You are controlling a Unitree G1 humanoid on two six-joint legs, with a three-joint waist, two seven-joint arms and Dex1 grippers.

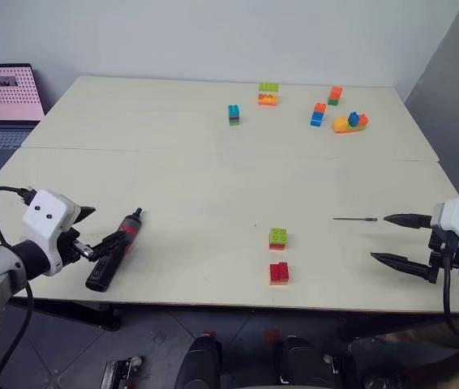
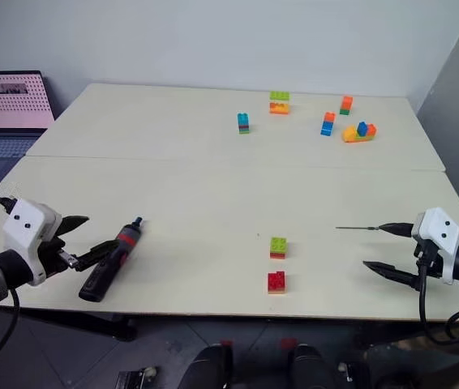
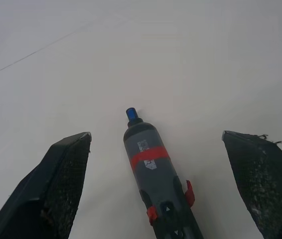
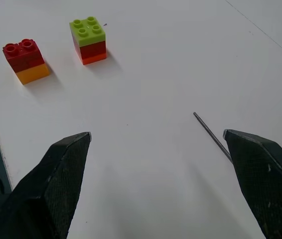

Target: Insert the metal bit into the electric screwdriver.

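Note:
The electric screwdriver (image 1: 116, 247), black with a red band, lies on the cream table (image 1: 181, 178) near the front left edge, its tip pointing away from me. My left gripper (image 1: 106, 224) is open and held well above the table, short of the screwdriver; in the left wrist view the tool (image 3: 153, 169) lies between the spread fingers (image 3: 66, 174) without touching them. The metal bit (image 1: 354, 219), a thin dark rod, lies flat on the table at the right. My right gripper (image 1: 379, 237) is open just beyond the bit's end. In the right wrist view the bit (image 4: 211, 135) runs up to one finger (image 4: 260, 169).
A green-on-red block (image 1: 278, 237) and a red-on-yellow block (image 1: 279, 273) stand near the front edge, between the two grippers. Several coloured block stacks (image 1: 318, 113) sit at the far side of the table. A laptop (image 1: 2, 93) stands off the table's left.

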